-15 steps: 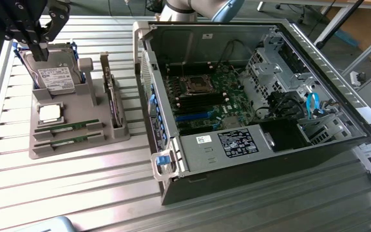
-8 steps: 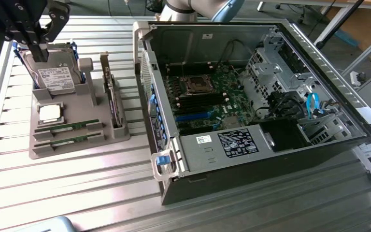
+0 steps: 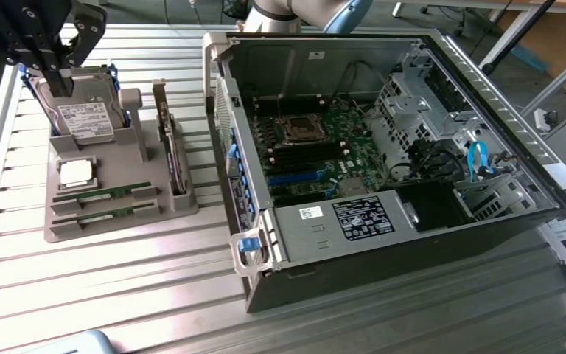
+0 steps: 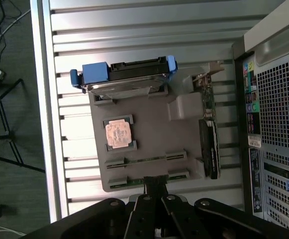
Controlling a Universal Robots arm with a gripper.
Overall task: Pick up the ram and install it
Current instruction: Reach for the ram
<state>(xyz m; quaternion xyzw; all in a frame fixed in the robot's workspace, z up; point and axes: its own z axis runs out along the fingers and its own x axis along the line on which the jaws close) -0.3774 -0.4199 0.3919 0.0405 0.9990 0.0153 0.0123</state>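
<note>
Two thin green ram sticks [image 3: 101,193] lie in the gray holder [image 3: 130,140]; hand [image 4: 154,184] pinched together, empty.

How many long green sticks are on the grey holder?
2. Both lie in slots on the grey holder: the first green stick next to the square silver chip, the second green stick nearer the holder's edge. Others could be hidden inside the computer.

Two ram sticks [image 3: 101,193] in grey tray [image 3: 77,232]
</note>
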